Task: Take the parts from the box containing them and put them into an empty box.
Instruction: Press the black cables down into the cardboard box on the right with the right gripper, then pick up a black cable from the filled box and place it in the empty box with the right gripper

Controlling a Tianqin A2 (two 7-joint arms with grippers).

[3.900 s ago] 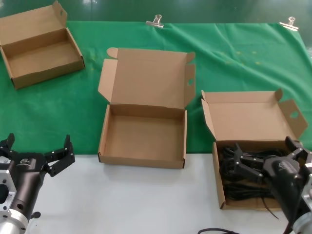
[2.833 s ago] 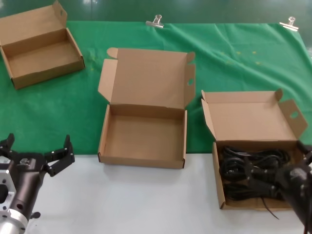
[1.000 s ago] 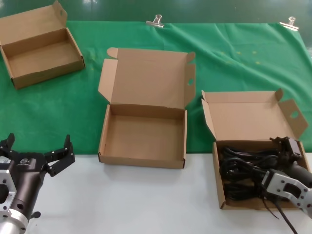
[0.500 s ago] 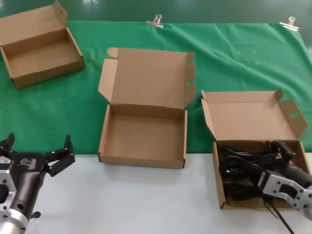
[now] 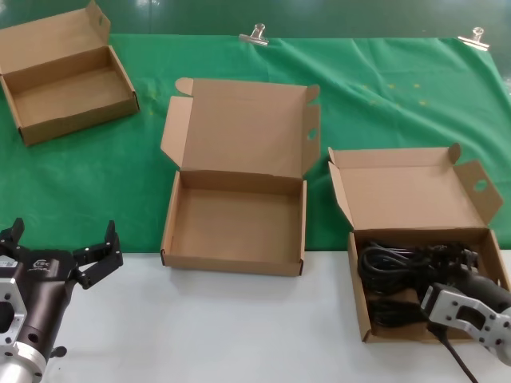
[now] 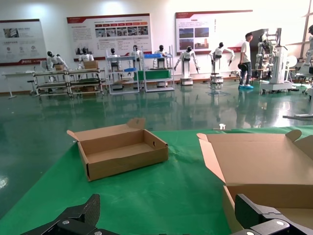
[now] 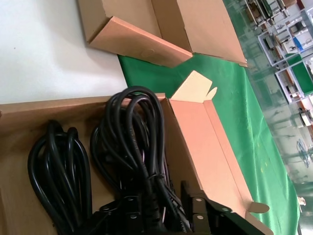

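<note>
The parts (image 5: pixel 390 263) are black power cords coiled in the box containing them (image 5: pixel 407 191), which lies open at the right on the table's front edge. My right gripper (image 5: pixel 449 263) reaches into that box from the near side. In the right wrist view its fingers (image 7: pixel 195 208) are on either side of one cord bundle (image 7: pixel 134 132), and my right gripper (image 7: pixel 156 203) is still closing on it. The empty box (image 5: pixel 231 231) with its tall lid stands open at centre, left of the cords. My left gripper (image 5: pixel 64 241) waits open at the near left, holding nothing.
A third open box (image 5: pixel 68 92) lies at the far left on the green cloth (image 5: pixel 399 96). In the left wrist view this box (image 6: pixel 122 149) sits ahead and the empty box's lid (image 6: pixel 264 156) to one side. White tabletop (image 5: pixel 239 327) spans the front.
My right gripper has turned, sunk among the cords and slid a little toward the box's middle. The cord box's lid has shifted slightly left. The left arm has not moved.
</note>
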